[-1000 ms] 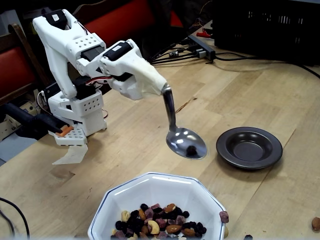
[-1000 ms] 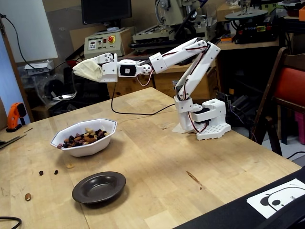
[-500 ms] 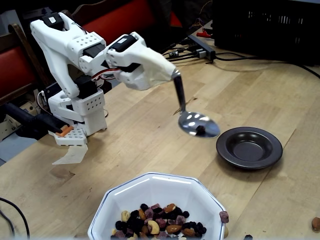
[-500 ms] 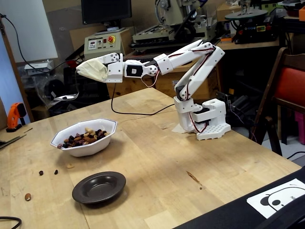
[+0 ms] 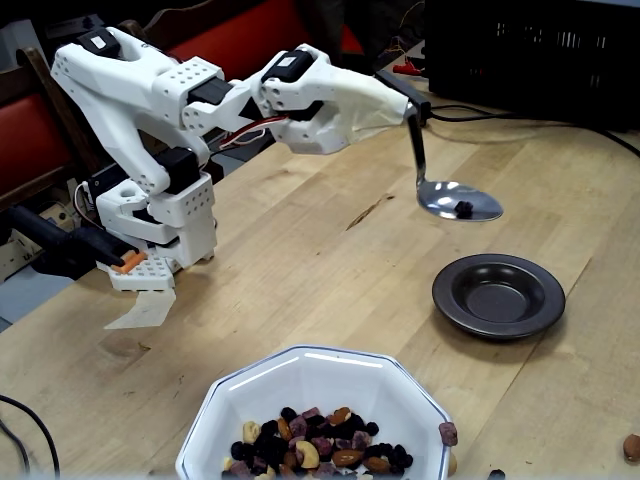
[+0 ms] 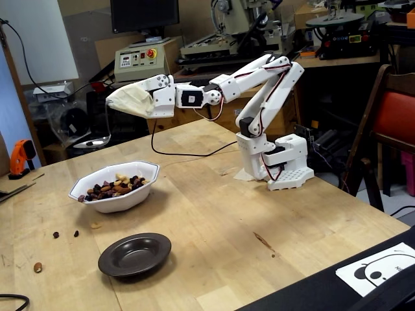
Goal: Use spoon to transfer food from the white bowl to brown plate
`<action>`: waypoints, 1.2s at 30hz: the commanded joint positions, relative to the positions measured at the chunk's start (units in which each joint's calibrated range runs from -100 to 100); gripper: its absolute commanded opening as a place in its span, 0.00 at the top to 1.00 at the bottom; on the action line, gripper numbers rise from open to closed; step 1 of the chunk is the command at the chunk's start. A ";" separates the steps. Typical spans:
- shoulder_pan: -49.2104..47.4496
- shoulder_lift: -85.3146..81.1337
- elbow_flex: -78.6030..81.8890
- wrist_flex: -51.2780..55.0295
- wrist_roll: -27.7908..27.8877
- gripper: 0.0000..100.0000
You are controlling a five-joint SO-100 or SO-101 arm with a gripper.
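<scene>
- White bowl (image 5: 315,385) near table edge, holds food (image 5: 315,450): raisins, almonds, cashews, pinkish fruit bits; one pink bit sits on rim at right in a fixed view.
- Brown plate (image 5: 498,294) beside bowl, apart from it; nothing seen in it.
- Gripper (image 5: 400,100) wrapped in cloth, clamped on spoon (image 5: 458,200) handle.
- Spoon held in air, level, w/ one dark piece in it.
- Few loose pieces on table (image 6: 214,214) by plate and bowl.
</scene>
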 commanded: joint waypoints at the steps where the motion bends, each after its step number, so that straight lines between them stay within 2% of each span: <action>1: -2.23 -2.21 -0.52 -0.62 0.15 0.98; 12: -7.27 -2.30 5.85 -0.62 0.15 0.98; 36: -12.46 -1.61 6.21 -0.62 0.68 0.98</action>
